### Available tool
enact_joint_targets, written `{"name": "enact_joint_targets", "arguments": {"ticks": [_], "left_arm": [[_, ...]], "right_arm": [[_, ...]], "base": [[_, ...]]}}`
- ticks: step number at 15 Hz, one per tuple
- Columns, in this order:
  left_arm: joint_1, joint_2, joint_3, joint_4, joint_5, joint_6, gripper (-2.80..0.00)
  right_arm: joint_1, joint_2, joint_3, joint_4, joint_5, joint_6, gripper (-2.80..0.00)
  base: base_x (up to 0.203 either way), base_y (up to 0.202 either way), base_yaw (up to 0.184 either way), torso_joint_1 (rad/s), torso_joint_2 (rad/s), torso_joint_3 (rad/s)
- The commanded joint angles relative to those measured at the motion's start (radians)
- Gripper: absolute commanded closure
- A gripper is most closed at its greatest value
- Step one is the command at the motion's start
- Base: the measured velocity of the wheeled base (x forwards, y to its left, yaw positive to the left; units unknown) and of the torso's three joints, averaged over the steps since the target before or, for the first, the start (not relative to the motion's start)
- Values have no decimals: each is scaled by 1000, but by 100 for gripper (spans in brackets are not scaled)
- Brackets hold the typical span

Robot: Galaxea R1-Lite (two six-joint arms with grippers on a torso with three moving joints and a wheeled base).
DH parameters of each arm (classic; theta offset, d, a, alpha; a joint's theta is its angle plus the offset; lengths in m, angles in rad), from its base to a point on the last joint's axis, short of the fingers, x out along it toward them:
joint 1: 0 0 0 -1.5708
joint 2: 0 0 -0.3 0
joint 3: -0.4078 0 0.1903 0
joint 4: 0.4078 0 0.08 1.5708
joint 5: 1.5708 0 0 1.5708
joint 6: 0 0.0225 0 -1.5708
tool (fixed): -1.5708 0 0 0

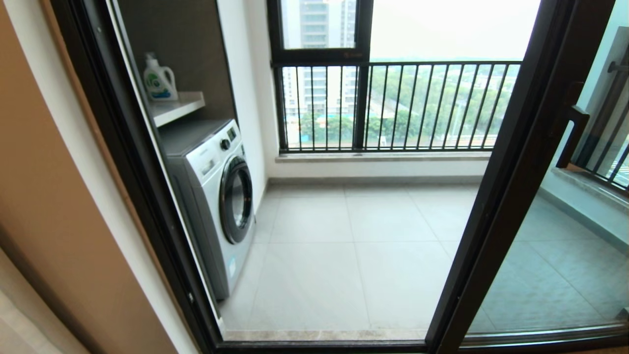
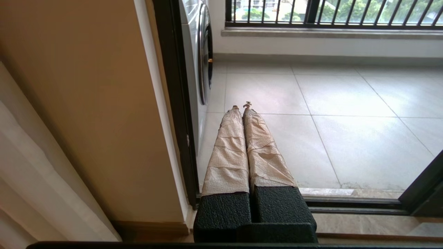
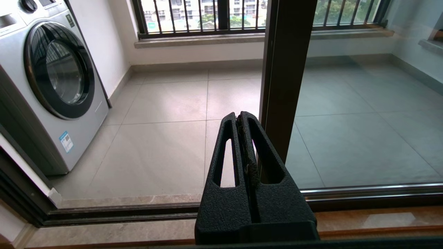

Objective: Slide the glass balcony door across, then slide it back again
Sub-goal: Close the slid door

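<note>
The glass balcony door (image 1: 511, 162) stands slid to the right, its dark stile crossing the head view on a slant with the bar handle (image 1: 573, 133) on its right face. The doorway left of it is open to the balcony. My right gripper (image 3: 241, 116) is shut and empty, low by the floor track, just left of the door's stile (image 3: 285, 69) and apart from it. My left gripper (image 2: 241, 105), its fingers wrapped in beige tape, is shut and empty near the left jamb (image 2: 173, 103). Neither gripper shows in the head view.
A washing machine (image 1: 216, 196) stands at the balcony's left, with a detergent bottle (image 1: 158, 78) on a shelf above. The railed outer window (image 1: 393, 105) closes the far side. The floor track (image 3: 121, 209) runs along the threshold. A beige wall (image 2: 86, 103) is at the left.
</note>
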Motion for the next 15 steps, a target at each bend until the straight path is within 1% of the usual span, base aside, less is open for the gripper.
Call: {"name": "enact_joint_targets", "arguments": {"ticks": [1, 3, 6, 10, 12, 15], "left_arm": [[0, 2, 0, 0, 0, 1, 0], [0, 2, 0, 0, 0, 1, 0], [0, 2, 0, 0, 0, 2, 0], [0, 2, 0, 0, -1, 0, 0], [0, 2, 0, 0, -1, 0, 0], [0, 2, 0, 0, 1, 0, 0]], "right_arm": [[0, 1, -10, 2, -7, 3, 0], [1, 58, -108, 11, -7, 43, 0], [1, 276, -257, 13, 4, 79, 0], [1, 608, -532, -11, 12, 88, 0], [1, 742, -666, -17, 10, 89, 0], [-4, 957, -883, -16, -5, 71, 0]], "base": [[0, 0, 0, 0, 0, 0], [0, 0, 0, 0, 0, 0], [0, 0, 0, 0, 0, 0], [0, 0, 0, 0, 0, 0], [0, 0, 0, 0, 0, 0], [0, 0, 0, 0, 0, 0]]}}
